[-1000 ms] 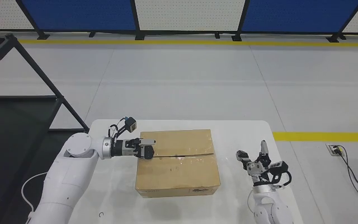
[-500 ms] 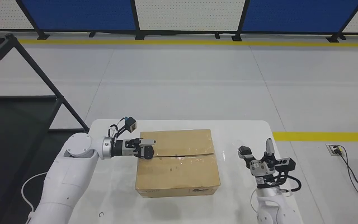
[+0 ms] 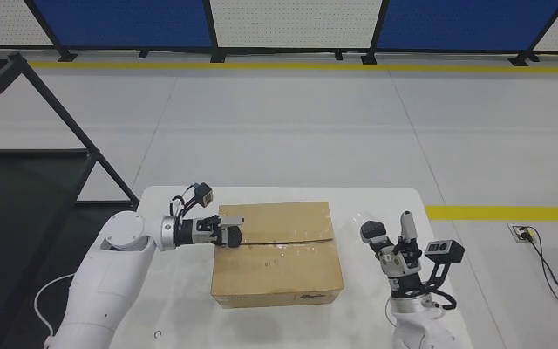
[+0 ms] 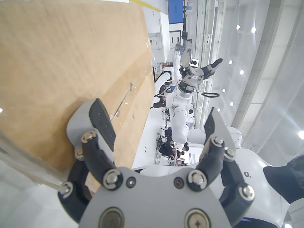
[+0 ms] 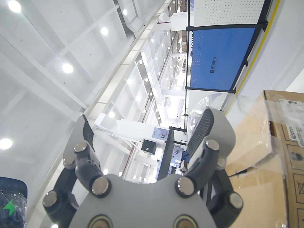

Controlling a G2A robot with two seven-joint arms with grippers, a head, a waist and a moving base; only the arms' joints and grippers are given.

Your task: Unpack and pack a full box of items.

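On the table (image 3: 370, 208), the shut box (image 3: 275, 257) hides its inside (both arms' jaws spread).

I can't see into the closed brown cardboard box (image 3: 275, 257): its taped flaps (image 3: 279, 229) cover whatever it holds. From above, the dark print (image 3: 307, 297) on its front face is too small for me to read, and the white left arm (image 3: 109, 270) and white right arm (image 3: 417, 325) both run off the bottom edge. In the left wrist view the box is cut off by the frame and its nearest corner is blurred. One black finger pad (image 4: 102, 122) of the left gripper (image 4: 156, 117) overlaps the box's edge, and I can't tell whether it touches. In the right wrist view the box again runs out of frame, its labels (image 5: 294, 131) are too small to make out, and a dark object with a green mark (image 5: 11, 202) is clipped by the edge, so I can't tell what it is.
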